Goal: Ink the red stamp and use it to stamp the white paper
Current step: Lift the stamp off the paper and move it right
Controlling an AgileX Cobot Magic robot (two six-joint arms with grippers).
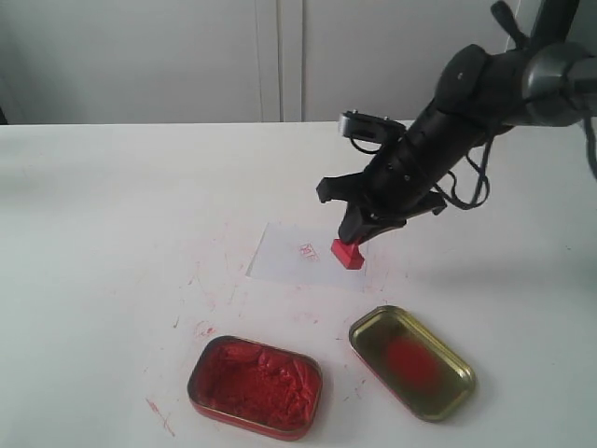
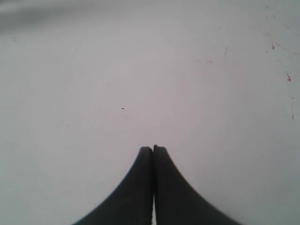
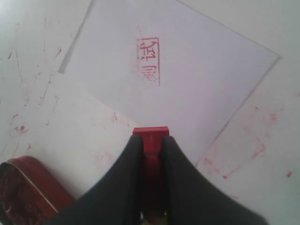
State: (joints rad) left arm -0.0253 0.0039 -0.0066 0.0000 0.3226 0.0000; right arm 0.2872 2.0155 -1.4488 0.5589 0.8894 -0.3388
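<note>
My right gripper (image 1: pixel 353 235) is shut on the red stamp (image 1: pixel 347 253), a small red block whose end pokes out past the black fingertips (image 3: pixel 150 134). It hangs at the near right edge of the white paper (image 1: pixel 294 250); I cannot tell whether it touches. The paper (image 3: pixel 197 79) carries a red rectangular seal print (image 3: pixel 149 61). In the left wrist view, my left gripper (image 2: pixel 153 148) is shut with nothing between its fingers, over bare white tabletop. The left arm does not show in the exterior view.
A red tin of lumpy red paste (image 1: pixel 255 385) sits near the front edge, its rim also in the right wrist view (image 3: pixel 33 180). A gold oval lid (image 1: pixel 411 361) with a red smear lies to its right. Red ink smudges mark the table (image 1: pixel 112 215) around them.
</note>
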